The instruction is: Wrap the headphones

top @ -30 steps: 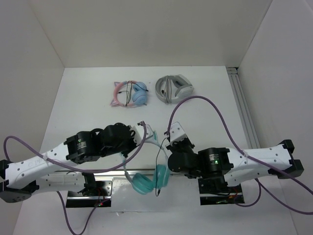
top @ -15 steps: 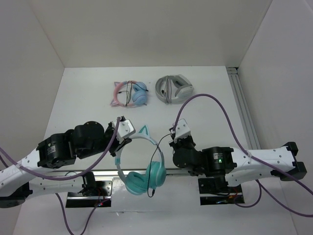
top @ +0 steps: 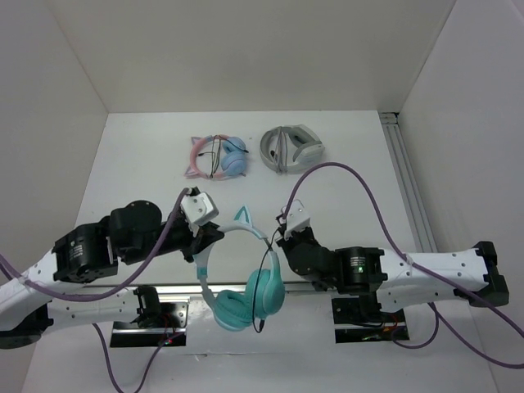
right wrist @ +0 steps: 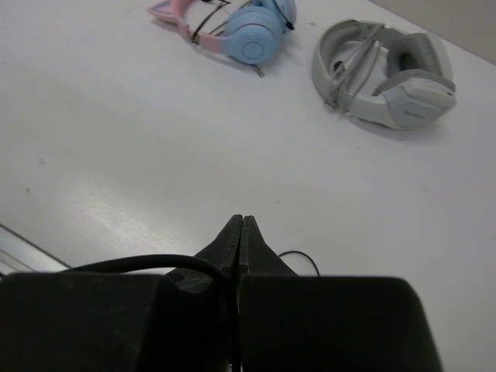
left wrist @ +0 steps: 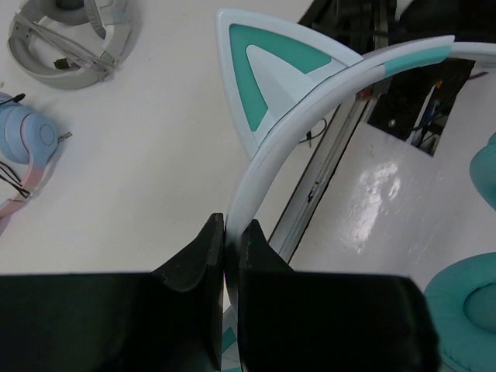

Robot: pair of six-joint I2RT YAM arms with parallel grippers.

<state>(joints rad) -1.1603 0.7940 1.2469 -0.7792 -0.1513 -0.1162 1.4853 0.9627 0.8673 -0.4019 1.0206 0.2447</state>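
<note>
Headphones (top: pixel 266 288) hang betw. arms over near table (top: pixel 147 155) edge: left claw (left wrist: pixel 225 226) clamped on headband (left wrist: pixel 310 116), right claw (right wrist: pixel 241 225) pinching cable (right wrist: pixel 139 262). Risk: a hard tug slips the cable, or the band twists loose.

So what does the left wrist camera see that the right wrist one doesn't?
Only the left wrist: the left gripper shut on the pale headband, with its cat ear and the teal ear cushions. Only the right wrist: the right gripper pinching the thin black cable. Both: the pink-and-blue headphones and grey-and-white headphones lying on the white table.
</note>
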